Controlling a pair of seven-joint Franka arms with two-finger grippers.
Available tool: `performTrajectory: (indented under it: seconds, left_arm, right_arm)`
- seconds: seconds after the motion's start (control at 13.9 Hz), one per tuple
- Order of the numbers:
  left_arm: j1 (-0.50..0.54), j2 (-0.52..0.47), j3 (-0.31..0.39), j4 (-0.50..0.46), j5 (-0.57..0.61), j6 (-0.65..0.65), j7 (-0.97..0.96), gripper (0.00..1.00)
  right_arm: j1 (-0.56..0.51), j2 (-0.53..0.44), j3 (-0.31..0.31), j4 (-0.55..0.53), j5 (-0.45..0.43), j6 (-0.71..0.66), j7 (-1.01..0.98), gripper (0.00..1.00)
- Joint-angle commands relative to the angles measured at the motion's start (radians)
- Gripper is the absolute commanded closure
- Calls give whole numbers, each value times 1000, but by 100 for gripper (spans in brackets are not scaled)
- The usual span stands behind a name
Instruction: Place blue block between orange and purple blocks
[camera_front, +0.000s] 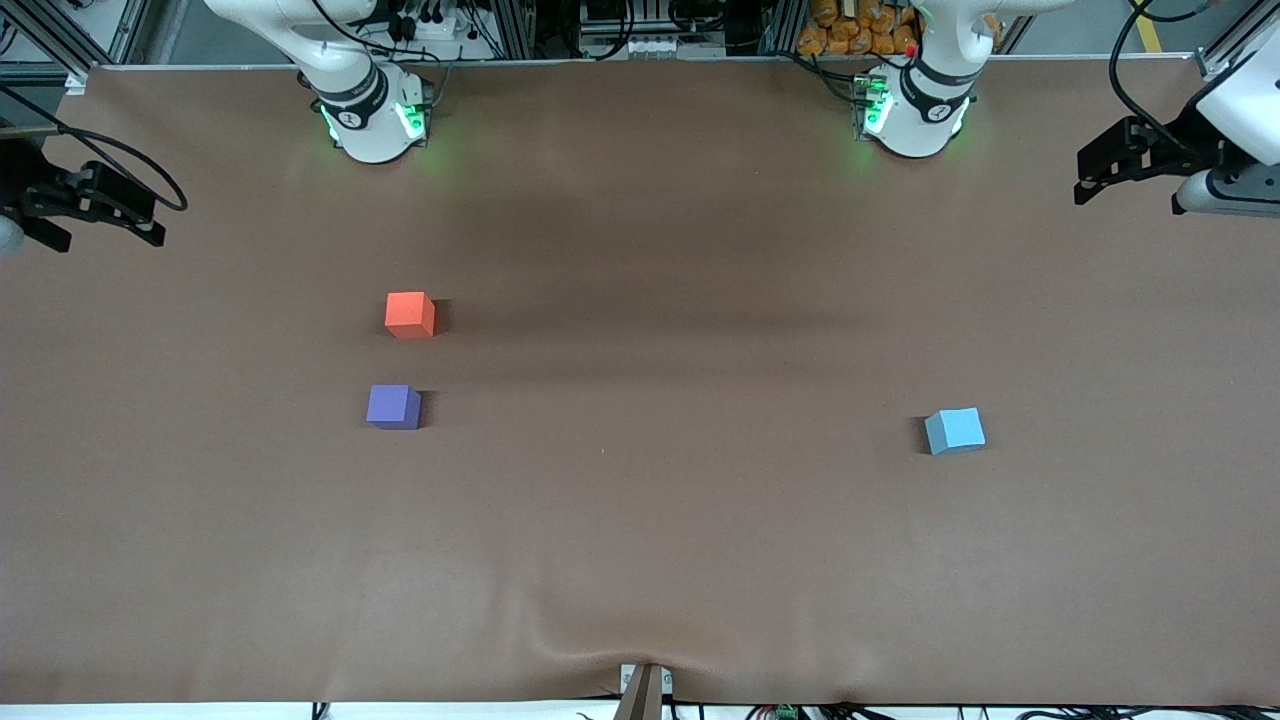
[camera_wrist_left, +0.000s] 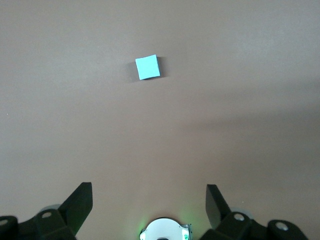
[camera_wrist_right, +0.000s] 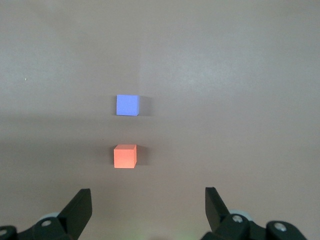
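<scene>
We see the blue block (camera_front: 954, 431) sitting flat on the brown table (camera_front: 640, 560), toward the left arm's end, about halfway between the edge where the robot bases stand and the edge nearest the front camera. Nothing touches it. Well apart from it, toward the right arm's end of the table, sit the orange block (camera_front: 410, 315) and the purple block (camera_front: 393, 407). The purple one is nearer the front camera than the orange one. There is a small gap between them, and it looks about wide enough for one more block.

We think the job has not started yet. No block is picked up. The first step is still to come: reaching for the blue block. We guess the left arm should go, since the blue block is at its end. It needs to come down over the block, close on its sides, lift it, carry it along the table, and set it gently in the gap without bumping the other two.

The left gripper (camera_front: 1100, 170) hangs high over the table's edge at its own end, with its fingers (camera_wrist_left: 80, 205) spread wide and holding nothing. The right gripper (camera_front: 100, 205) waits over the edge at its own end, also wide open and empty.
</scene>
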Motion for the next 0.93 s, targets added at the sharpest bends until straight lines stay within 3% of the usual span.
performTrajectory:
  seconds: [0.0, 0.86]
  left_arm:
    - [10, 2, -8, 19, -11, -23, 5, 0]
    - [17, 1, -37, -1, -3, -54, -33, 0]
  right_arm:
    - [0, 0, 0, 5, -3, -2, -11, 0]
    - [2, 0, 0, 5, -3, -2, -13, 0]
